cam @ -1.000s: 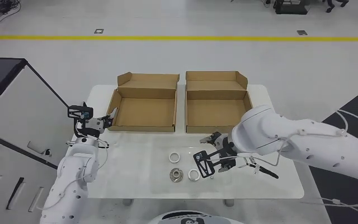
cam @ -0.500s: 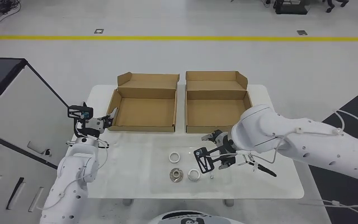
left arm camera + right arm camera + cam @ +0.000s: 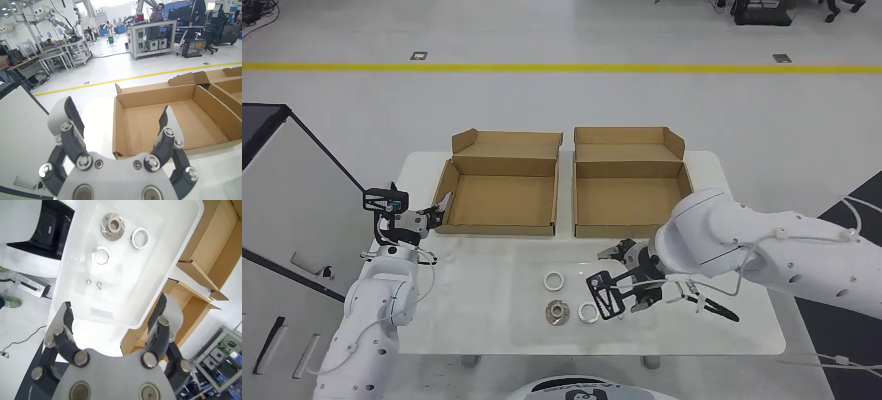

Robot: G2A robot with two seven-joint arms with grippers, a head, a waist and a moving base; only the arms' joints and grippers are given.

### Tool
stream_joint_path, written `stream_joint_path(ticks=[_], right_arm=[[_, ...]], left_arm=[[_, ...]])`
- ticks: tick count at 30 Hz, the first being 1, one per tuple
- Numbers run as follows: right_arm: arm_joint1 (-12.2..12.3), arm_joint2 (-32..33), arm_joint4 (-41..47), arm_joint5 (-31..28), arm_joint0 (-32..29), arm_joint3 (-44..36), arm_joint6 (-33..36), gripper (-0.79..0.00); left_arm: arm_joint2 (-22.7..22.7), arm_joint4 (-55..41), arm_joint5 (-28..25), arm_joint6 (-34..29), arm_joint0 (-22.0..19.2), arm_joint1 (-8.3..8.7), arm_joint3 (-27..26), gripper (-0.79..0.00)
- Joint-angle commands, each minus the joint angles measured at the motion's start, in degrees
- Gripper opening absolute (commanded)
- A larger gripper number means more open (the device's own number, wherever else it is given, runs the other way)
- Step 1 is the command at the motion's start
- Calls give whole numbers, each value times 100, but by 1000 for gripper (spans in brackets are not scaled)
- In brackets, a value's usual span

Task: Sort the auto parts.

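Three round parts lie in a clear plastic bin on the white table (image 3: 492,320) near its front edge: a metal flange (image 3: 557,312) (image 3: 112,226), a white ring (image 3: 554,282) (image 3: 140,238) and a second ring (image 3: 589,313) (image 3: 100,256). Two small bolts (image 3: 88,282) (image 3: 99,284) lie just beyond the second ring. My right gripper (image 3: 604,280) (image 3: 114,309) hangs open above the table, right of the rings, holding nothing. At the table's left edge my left gripper (image 3: 437,210) (image 3: 118,111) is open and empty, just outside the left cardboard box (image 3: 504,200) (image 3: 170,121).
Two open, empty cardboard boxes stand side by side at the back of the table, the right one (image 3: 630,198) behind my right arm. Bare table surface lies between the boxes and the bin.
My right gripper drew slightly toward the boxes, then came back toward the front edge by the rings. The left arm and the parts stayed still.
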Motion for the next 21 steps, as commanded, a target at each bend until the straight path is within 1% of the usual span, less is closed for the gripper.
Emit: stream_joint_path(ticks=[1, 3, 6, 12, 17, 21], right_arm=[[-17, 0, 192, 50, -44, -10, 51, 0], [-48, 0, 347, 225, -80, -33, 226, 0], [-121, 0, 670, 719, -147, -95, 721, 0], [-386, 0, 1331, 1598, -161, -157, 1601, 0], [-609, 0, 1648, 1910, -68, 12, 1913, 0], [-707, 0, 1711, 2116, -20, 101, 2119, 0]], left_arm=[[0, 0, 0, 0, 0, 0, 0, 0], [0, 0, 0, 0, 0, 0, 0, 0], [0, 0, 0, 0, 0, 0, 0, 0], [0, 0, 0, 0, 0, 0, 0, 0], [0, 0, 0, 0, 0, 0, 0, 0], [0, 0, 0, 0, 0, 0, 0, 0]])
